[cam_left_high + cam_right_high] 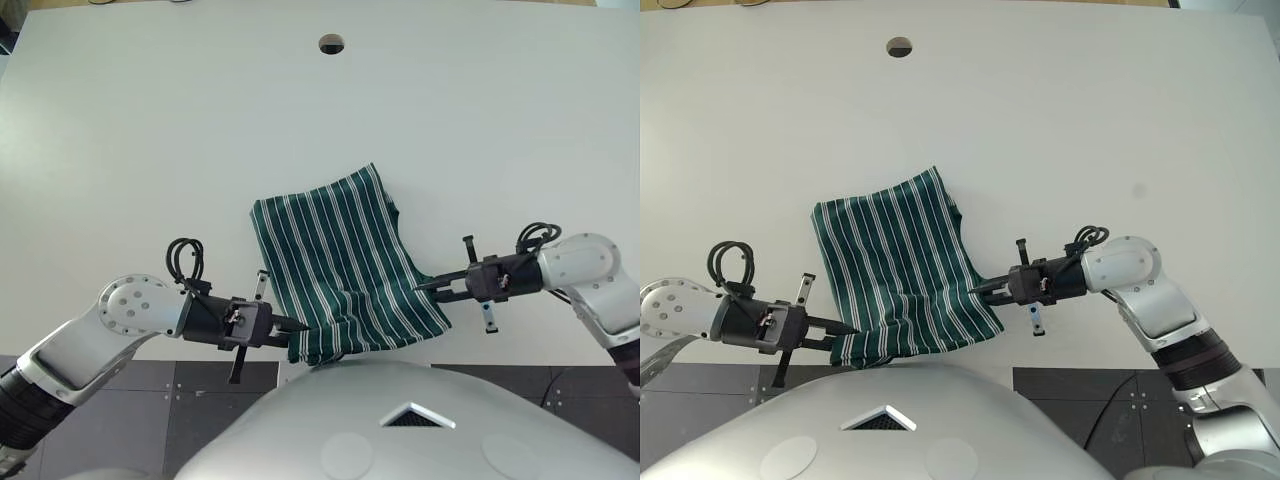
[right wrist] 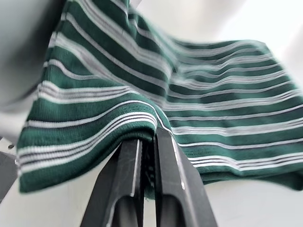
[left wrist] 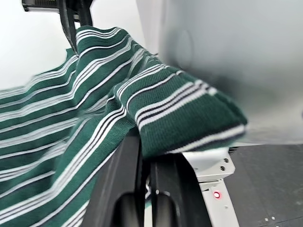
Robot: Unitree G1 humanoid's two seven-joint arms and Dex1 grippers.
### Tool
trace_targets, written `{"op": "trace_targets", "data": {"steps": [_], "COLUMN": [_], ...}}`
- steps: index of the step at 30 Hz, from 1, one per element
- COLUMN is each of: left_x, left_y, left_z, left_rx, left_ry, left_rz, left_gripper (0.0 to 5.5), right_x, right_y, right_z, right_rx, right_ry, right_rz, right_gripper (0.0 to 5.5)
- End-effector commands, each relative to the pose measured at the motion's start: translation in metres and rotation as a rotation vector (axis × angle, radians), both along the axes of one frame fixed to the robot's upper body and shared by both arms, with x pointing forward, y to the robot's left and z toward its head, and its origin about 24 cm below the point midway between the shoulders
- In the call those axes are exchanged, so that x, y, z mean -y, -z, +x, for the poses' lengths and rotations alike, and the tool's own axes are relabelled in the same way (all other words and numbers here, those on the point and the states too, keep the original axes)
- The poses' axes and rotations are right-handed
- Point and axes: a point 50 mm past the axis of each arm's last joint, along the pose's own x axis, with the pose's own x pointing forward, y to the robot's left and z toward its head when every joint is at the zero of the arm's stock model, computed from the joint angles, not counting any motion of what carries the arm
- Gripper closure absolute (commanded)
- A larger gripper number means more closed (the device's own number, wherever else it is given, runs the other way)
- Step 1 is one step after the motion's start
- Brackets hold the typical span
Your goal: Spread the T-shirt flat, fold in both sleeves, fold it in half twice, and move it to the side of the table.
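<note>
watching for slip first: both pinches look shallow, right at the cloth's edge, so if i pull the arms apart too fast the t-shirt [image 1: 340,265] could pop out of one side and flop back crumpled. 2nd risk imo is skew, bc the left gripper [image 1: 300,325] sits at the near left corner while the right gripper [image 1: 425,288] bites the right edge a bit farther up, so an uneven tug would twist the stripes instead of flattening them. 3rd, each claw may hold more than one layer: cloth folds over the fingers in both wrist views, and a lift like that would carry a fold along. also the near hem is held up right by the front edge of the table [image 1: 150,120], so a drag toward me could pull the t-shirt off. state: left claw clenched on the t-shirt's corner, right claw clenched on its edge. the t-shirt is rumpled and tilted, its near end held up between the two claws and only its far part lying on the table, its far corner pointing toward the table's middle, well short of the hole [image 1: 331,44].
</note>
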Motion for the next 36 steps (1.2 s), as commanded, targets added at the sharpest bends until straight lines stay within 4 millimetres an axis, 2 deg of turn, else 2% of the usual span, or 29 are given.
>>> {"op": "trace_targets", "data": {"steps": [1, 5, 11, 16, 22, 23, 27, 29, 32, 36], "left_x": [-0.009, -0.028, -0.063, -0.069, -0.069, -0.069, -0.075, -0.091, -0.104, -0.113], "left_y": [-0.006, 0.0, 0.02, 0.021, 0.02, 0.021, 0.025, 0.035, 0.038, 0.039], "left_z": [0.022, 0.033, 0.049, 0.075, 0.09, 0.092, 0.099, 0.107, 0.111, 0.12], "left_rx": [0.069, 0.089, 0.033, 0.05, 0.037, 0.034, -0.003, -0.055, -0.169, -0.273], "left_ry": [-0.068, -0.141, -0.271, -0.422, -0.496, -0.51, -0.588, -0.704, -0.808, -0.95], "left_rz": [-0.013, -0.007, 0.023, 0.015, 0.003, 0.002, 0.041, 0.151, 0.16, 0.165], "left_gripper": [5.4, 5.4, 5.4, 5.4, 5.4, 5.18, 4.7, 4.39, 3.88, 3.86], "right_x": [-0.009, -0.016, -0.025, -0.032, -0.046, -0.049, -0.052, -0.049, -0.049, -0.054], "right_y": [-0.015, -0.019, -0.012, -0.001, 0.004, 0.005, 0.004, 0.004, 0.008, 0.016], "right_z": [0.013, 0.03, 0.05, 0.062, 0.074, 0.077, 0.093, 0.101, 0.104, 0.109], "right_rx": [0.023, 0.036, 0.022, 0.021, 0.023, 0.005, -0.057, -0.114, -0.154, -0.157], "right_ry": [0.077, 0.146, 0.24, 0.302, 0.356, 0.376, 0.495, 0.543, 0.565, 0.611], "right_rz": [0.091, 0.133, 0.093, 0.051, 0.071, 0.091, 0.145, 0.152, 0.127, 0.089], "right_gripper": [5.4, 5.4, 5.4, 5.4, 5.4, 5.06, 4.47, 4.1, 3.55, 2.95]}}
